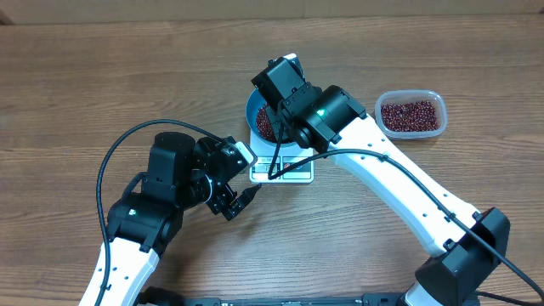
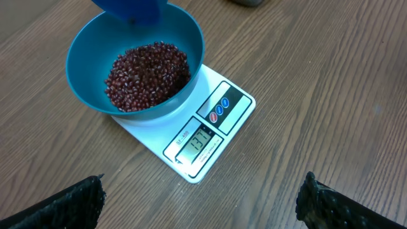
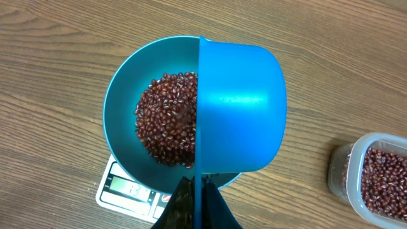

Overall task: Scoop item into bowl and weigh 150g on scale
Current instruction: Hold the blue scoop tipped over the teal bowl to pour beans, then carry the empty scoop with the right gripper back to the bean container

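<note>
The blue bowl [image 2: 82,57] stands on the white scale [image 2: 219,121] and holds a heap of dark red-brown beans [image 2: 147,75]. The scale's display reads 131. My right gripper [image 3: 199,186] is shut on the thin handle of a small blue scoop [image 3: 241,108], which is turned on its side right over the bowl [image 3: 121,95], its mouth facing the beans [image 3: 166,117]. My left gripper [image 2: 202,203] hovers open and empty over bare wood, just in front of the scale's display edge.
A clear plastic tub [image 1: 412,115] with more beans stands right of the scale [image 1: 293,170]; it also shows at the right edge of the right wrist view as the tub [image 3: 375,178]. The right arm reaches over the bowl from the right.
</note>
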`<state>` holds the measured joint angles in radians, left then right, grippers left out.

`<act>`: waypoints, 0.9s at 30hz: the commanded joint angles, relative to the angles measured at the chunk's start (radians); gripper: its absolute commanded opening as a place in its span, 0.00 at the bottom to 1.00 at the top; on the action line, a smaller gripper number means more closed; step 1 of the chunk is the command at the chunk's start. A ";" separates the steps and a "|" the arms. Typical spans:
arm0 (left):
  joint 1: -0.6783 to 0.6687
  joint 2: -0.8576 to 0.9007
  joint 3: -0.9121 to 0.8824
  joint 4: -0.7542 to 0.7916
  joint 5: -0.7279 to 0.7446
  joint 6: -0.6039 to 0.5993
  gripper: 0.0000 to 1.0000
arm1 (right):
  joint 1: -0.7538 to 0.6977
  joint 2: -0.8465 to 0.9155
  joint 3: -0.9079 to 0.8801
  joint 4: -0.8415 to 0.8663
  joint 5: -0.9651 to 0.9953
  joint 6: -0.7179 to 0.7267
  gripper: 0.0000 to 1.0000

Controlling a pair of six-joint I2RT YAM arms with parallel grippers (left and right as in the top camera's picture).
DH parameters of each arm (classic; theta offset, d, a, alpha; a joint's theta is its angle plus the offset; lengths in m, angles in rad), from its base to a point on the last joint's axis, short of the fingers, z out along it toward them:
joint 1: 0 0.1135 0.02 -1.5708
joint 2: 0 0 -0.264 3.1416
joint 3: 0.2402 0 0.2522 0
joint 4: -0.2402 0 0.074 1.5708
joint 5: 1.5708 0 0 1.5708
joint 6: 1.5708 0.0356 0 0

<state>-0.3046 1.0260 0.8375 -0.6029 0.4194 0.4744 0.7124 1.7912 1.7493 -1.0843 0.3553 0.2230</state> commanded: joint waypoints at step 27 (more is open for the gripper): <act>0.010 0.002 -0.005 0.001 0.018 -0.003 1.00 | -0.093 -0.027 0.032 -0.029 0.294 0.287 0.04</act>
<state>-0.3046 1.0260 0.8375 -0.6029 0.4194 0.4744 0.6724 1.7908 1.7493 -1.1053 0.5343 0.4160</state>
